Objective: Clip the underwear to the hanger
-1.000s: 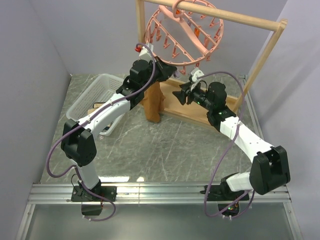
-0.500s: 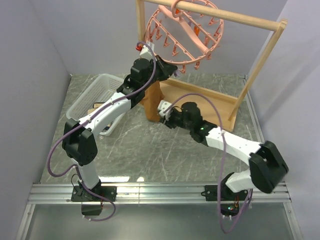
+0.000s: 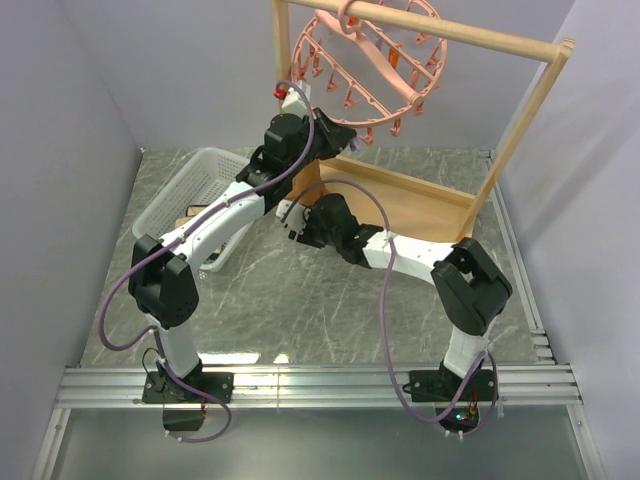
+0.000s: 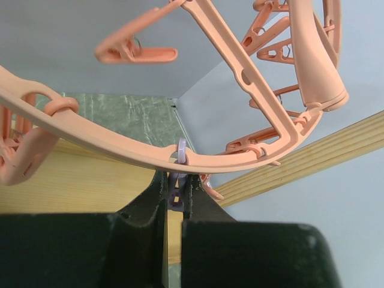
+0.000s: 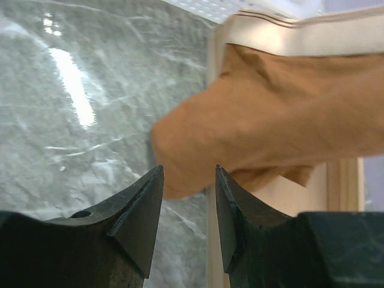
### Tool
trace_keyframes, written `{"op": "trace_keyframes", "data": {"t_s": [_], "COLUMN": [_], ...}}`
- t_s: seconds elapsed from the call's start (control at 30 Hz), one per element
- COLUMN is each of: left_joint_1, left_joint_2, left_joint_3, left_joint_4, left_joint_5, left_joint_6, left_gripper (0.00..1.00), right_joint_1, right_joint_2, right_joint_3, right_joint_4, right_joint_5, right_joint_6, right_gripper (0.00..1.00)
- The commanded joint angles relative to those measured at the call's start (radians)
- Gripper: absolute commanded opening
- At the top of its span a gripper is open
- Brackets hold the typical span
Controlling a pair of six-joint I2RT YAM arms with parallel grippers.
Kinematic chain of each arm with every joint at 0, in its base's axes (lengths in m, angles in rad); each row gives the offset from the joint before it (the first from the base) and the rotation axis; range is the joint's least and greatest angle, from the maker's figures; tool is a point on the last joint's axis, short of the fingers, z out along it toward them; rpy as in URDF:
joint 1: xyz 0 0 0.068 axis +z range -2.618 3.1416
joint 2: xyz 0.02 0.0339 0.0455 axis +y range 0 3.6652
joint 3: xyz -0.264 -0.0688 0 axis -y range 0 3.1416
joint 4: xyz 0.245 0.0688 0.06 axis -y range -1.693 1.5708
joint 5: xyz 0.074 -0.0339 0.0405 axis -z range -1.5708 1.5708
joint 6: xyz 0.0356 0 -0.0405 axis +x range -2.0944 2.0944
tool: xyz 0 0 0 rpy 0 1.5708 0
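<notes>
A white slatted basket (image 3: 185, 190) stood at the far left of the grey marbled surface (image 3: 300, 300), with dark items in it too hidden to make out. The left arm rose from the near edge past the basket to the lower rim of the hanger (image 3: 370, 60). Near the basket's right side, the right claw (image 3: 290, 220) was low over the surface at the foot of the underwear (image 3: 306, 183). In the right wrist view this claw (image 5: 189, 174) was spread. The lower edge of the underwear (image 5: 270, 120) was just past its fingertips (image 5: 147, 198), and nothing was gripped. The pale waistband (image 5: 288, 33) lay at the garment's far end.

The underwear hung straight down under the left claw (image 3: 345, 138), in front of the wooden rack (image 3: 480, 35). Most of it was hidden behind the right arm. In the left wrist view the left claw (image 4: 174, 201) was pressed nearly together, pinching a lilac clip (image 4: 176, 195) that dangled from the ring of the hanger (image 4: 120, 144). No cloth showed there, so whether the clip held the underwear could not be told.

Further right the hanger hung tilted by its hook on the rack's top bar, its salmon clips dangling. The rack's flat base (image 3: 420, 200) lay on the surface at the far right.
</notes>
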Motion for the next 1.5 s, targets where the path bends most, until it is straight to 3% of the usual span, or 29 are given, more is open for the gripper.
{"op": "trace_keyframes", "data": {"t_s": [0.0,0.3,0.43,0.7,1.1,1.47], "left_joint_1": [0.025,0.025,0.026,0.025,0.025,0.025], "left_joint_2": [-0.006,0.042,0.055,0.057,0.057,0.055], "left_joint_3": [0.072,0.164,0.192,0.183,0.175,0.172], "left_joint_4": [0.08,-0.003,-0.013,-0.016,-0.01,-0.01], "left_joint_5": [-0.074,-0.037,-0.032,-0.032,-0.032,-0.017], "left_joint_6": [-0.02,-0.054,-0.065,-0.083,-0.094,-0.101], "left_gripper": [0.0,0.0,0.0,0.0,0.0,0.0], "right_joint_1": [0.018,0.013,0.016,0.045,0.056,0.058], "right_joint_2": [0.053,0.186,0.209,0.263,0.404,0.541], "right_joint_3": [0.047,0.099,0.122,0.16,0.35,0.559], "right_joint_4": [0.002,0.122,0.181,0.316,0.312,0.143], "right_joint_5": [0.007,0.067,0.082,0.182,0.231,0.265], "right_joint_6": [-0.024,-0.118,-0.083,-0.025,0.106,0.045], "right_gripper": [0.47,0.5,0.55,0.56,0.59,0.56]}}
